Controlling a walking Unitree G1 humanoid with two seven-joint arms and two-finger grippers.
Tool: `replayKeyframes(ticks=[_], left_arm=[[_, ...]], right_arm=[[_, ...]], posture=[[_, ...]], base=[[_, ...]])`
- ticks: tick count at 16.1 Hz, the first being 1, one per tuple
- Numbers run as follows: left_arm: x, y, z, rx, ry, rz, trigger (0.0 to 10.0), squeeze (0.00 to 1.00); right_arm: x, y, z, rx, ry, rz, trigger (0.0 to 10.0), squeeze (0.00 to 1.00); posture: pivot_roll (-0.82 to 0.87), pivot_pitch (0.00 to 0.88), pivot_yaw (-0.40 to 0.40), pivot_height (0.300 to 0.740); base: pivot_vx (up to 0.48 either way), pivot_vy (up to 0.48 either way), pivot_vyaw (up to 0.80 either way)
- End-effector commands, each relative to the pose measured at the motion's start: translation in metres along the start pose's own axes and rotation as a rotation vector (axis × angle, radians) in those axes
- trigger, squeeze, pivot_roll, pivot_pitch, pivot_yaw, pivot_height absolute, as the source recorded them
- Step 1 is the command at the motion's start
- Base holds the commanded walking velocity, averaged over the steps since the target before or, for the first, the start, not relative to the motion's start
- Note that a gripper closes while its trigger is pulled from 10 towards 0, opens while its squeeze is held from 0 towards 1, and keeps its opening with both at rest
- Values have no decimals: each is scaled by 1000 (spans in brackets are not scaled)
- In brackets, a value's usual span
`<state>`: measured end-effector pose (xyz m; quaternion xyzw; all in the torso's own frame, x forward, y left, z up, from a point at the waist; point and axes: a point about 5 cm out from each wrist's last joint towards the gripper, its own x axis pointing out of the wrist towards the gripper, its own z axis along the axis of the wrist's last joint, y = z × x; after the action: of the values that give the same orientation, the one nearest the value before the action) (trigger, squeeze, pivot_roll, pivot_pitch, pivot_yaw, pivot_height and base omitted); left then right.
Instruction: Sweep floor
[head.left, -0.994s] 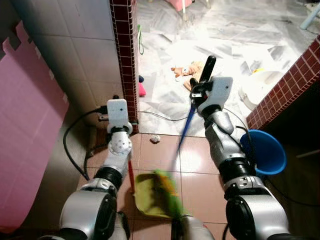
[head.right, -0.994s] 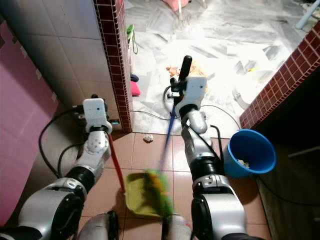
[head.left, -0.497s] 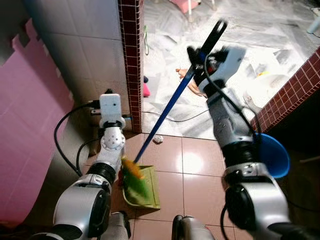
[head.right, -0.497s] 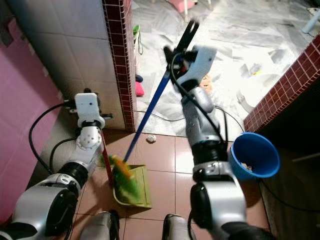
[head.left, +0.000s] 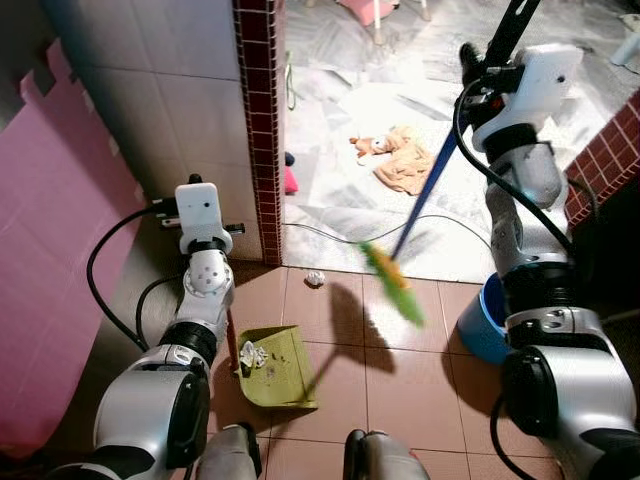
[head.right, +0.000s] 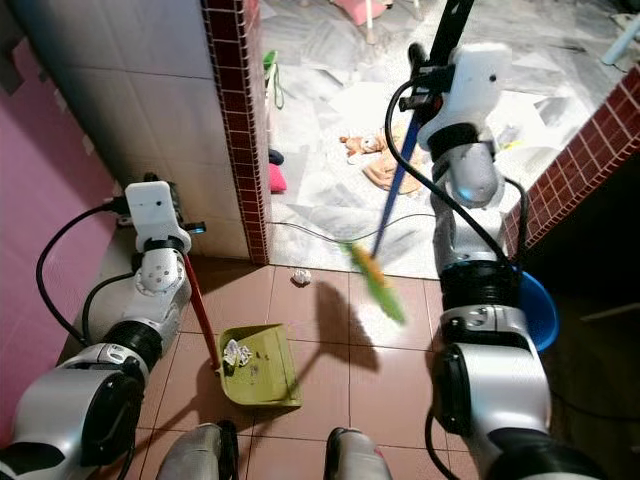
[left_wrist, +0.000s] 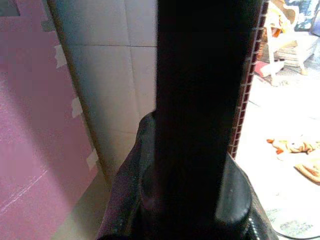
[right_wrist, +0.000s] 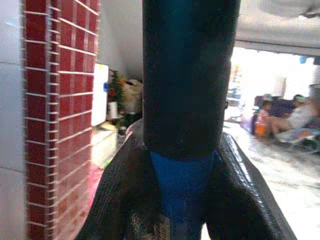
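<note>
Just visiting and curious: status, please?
Right gripper shut on broom, head off the floor. Left gripper shut on dustpan, crumpled paper inside. Paper scrap ahead, unswept.

Brown tiled floor (head.left: 400, 380) — green dustpan (head.left: 277, 368), paper ball (head.left: 314, 279), blue bucket (head.left: 480, 325).

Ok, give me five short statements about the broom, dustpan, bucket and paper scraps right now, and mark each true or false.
1. The right gripper holds the blue-handled broom. True.
2. The broom head presses into the dustpan. False: it hangs in the air, clear of the green dustpan.
3. A crumpled paper lies in the dustpan. True.
4. The blue bucket stands by the robot's left arm. False: it is by the right arm.
5. A paper scrap lies on the brown tiles beyond the dustpan. True.
</note>
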<state>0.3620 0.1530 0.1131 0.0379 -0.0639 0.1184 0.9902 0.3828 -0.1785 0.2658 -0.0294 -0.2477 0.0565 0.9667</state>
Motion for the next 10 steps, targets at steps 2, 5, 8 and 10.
replayKeyframes(ticks=[2,5,8,10], left_arm=[[8,-8,17,-19,-49,-29,10000,0],[11,-14,42,-145,-180,-147,10000,0],[11,-7,68,-152,-330,-174,10000,0],[11,-2,80,-170,-374,-205,10000,0]], right_arm=[[-9,-4,-12,30,44,-42,10000,0],[-35,3,-46,31,174,-86,10000,0],[-59,24,-72,102,271,-83,10000,0],[-66,37,-83,114,334,-84,10000,0]], posture=[[-105,57,-36,740],[-89,55,-36,740],[-57,52,-36,740],[-29,48,-32,740]], base=[[0,0,0],[0,0,0],[0,0,0],[0,0,0]])
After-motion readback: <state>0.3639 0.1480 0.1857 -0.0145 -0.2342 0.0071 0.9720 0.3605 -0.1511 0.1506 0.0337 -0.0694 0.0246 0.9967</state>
